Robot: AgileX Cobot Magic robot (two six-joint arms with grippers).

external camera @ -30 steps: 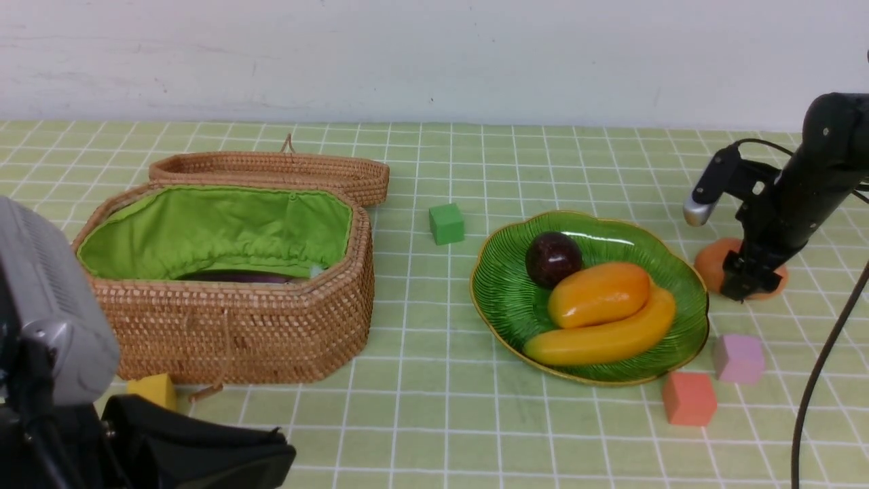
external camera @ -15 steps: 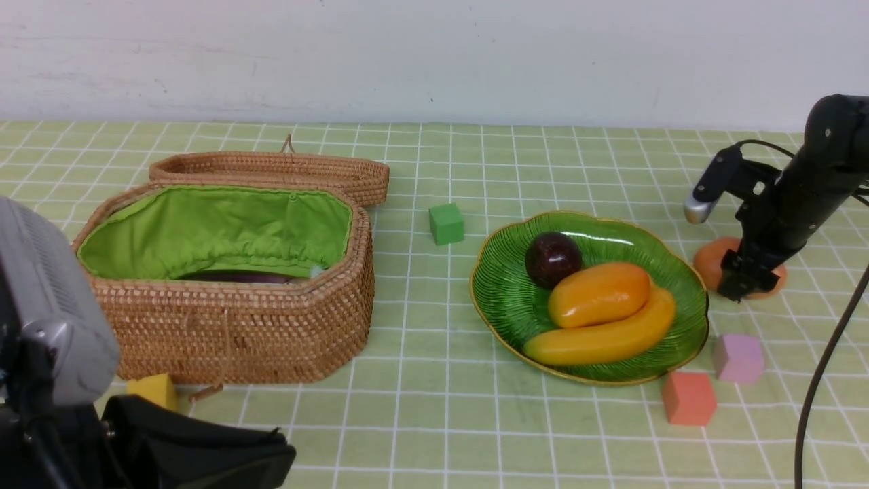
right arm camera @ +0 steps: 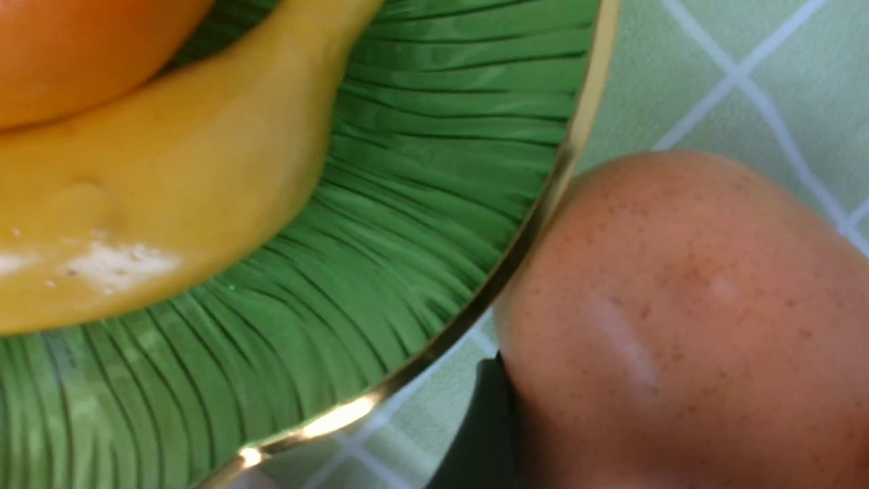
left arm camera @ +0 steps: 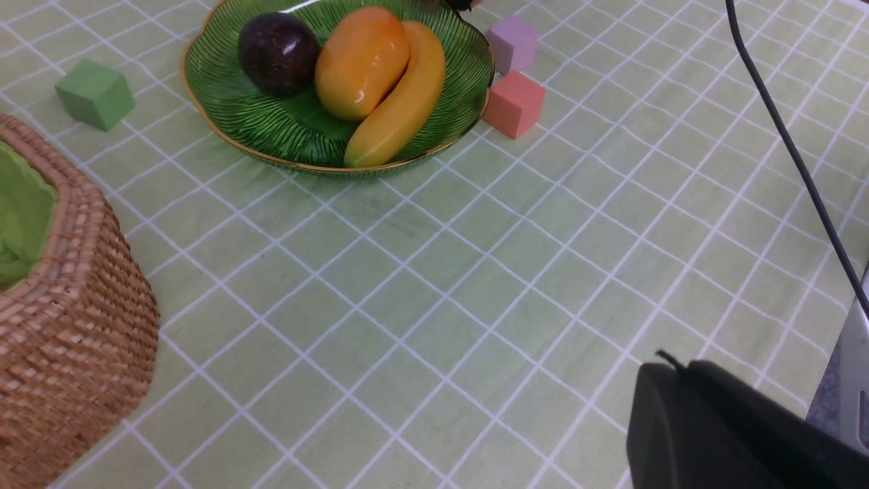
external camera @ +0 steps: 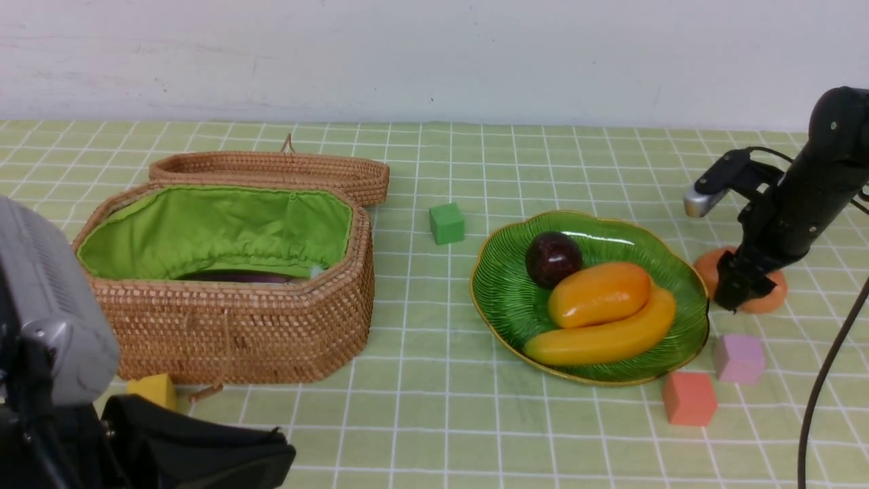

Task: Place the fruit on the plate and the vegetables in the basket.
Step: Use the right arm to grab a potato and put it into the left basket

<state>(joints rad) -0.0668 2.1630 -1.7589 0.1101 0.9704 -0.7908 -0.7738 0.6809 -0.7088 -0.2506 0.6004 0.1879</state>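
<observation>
right tool [external camera: 736, 293] spread wide, straddling the tan-orange oval potato [external camera: 766, 299] on the bench just beside the ribbed green plate [external camera: 502, 299], set for a grasp, not clamped yet. fruit all plated. left tool [external camera: 204, 455] clenched, empty. wicker basket [external camera: 237, 326] open to receive it.

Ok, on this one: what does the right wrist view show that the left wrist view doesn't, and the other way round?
Only the right wrist view shows the potato, speckled, lying on the cloth right at the plate's gold rim, with a dark finger beside it. Only the left wrist view shows the mangosteen, the green cube, purple cube, red cube and a corner of the basket. Both show the plate, the banana, the mango and the checked cloth.
</observation>
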